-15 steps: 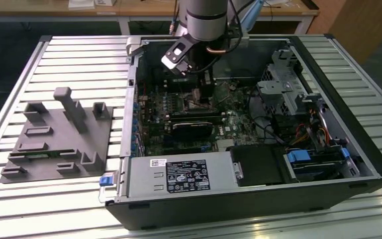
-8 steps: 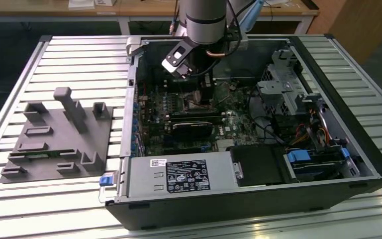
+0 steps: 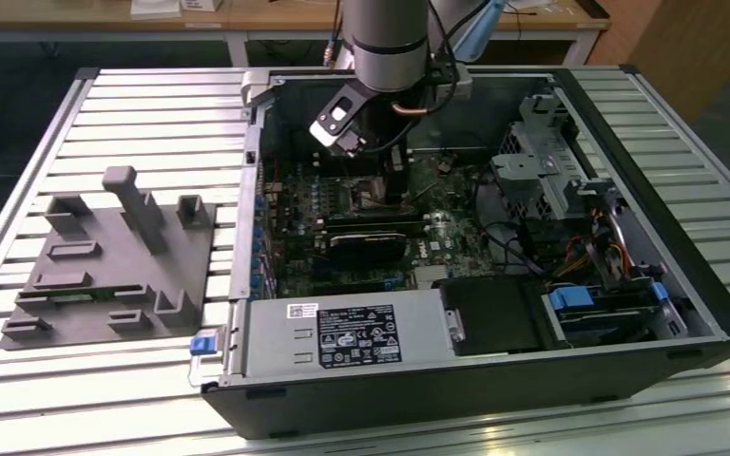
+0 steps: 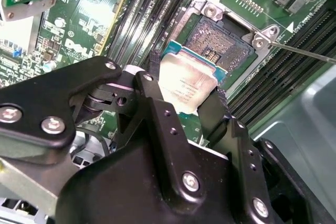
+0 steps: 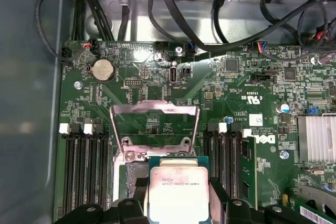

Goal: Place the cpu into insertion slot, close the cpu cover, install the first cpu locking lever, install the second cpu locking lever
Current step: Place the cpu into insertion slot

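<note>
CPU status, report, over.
Gripper shut on cpu, over insertion slot, not seated. Cpu cover raised open. Slot unobstructed.

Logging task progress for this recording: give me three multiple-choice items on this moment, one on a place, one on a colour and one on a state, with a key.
1. Where is the cpu?
A. between the pincer's fingers, at the insertion slot
B. lying on the cpu cover
C. released, flat in the slot

2. The cpu's top is:
A. black
B. blue
C. pale silvery-beige

3. The cpu cover is:
A. shut over the slot
B. swung open
C. gripped by the pincer

Key: 1 A, the fingers clamp two opposite edges of the cpu at the slot's edge. 2 C, its metal top shows pale in both wrist views. 3 B, the frame lies folded back and the slot is bare.
</note>
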### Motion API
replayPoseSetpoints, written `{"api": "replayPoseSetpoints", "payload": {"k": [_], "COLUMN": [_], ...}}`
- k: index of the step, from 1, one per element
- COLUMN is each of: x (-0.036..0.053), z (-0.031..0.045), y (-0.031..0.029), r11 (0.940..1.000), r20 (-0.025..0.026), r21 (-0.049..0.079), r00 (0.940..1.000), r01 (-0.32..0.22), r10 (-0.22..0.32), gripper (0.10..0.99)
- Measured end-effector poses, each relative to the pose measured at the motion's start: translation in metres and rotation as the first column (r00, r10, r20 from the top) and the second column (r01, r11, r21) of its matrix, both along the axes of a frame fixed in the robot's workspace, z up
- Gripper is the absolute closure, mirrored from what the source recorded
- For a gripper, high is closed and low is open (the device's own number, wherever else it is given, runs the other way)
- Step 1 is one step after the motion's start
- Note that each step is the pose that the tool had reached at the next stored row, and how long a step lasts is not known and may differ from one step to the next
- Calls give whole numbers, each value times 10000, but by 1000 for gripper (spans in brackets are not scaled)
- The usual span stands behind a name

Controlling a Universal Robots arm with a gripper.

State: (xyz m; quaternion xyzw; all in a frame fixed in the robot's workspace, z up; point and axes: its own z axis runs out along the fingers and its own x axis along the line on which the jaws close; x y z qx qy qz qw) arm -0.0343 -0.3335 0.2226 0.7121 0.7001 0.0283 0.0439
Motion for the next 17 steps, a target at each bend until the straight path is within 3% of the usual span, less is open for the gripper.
{"api": "replayPoseSetpoints", "payload": {"k": [9,17], "x": [-19,-30], "z": [-103,-130], "y": [0,26], "r11": [10000,10000], "r20": [18,18], "r21": [-8,-8], "r00": [10000,10000], "r01": [0,0], "r10": [1,0], "gripper": [549,549]}}
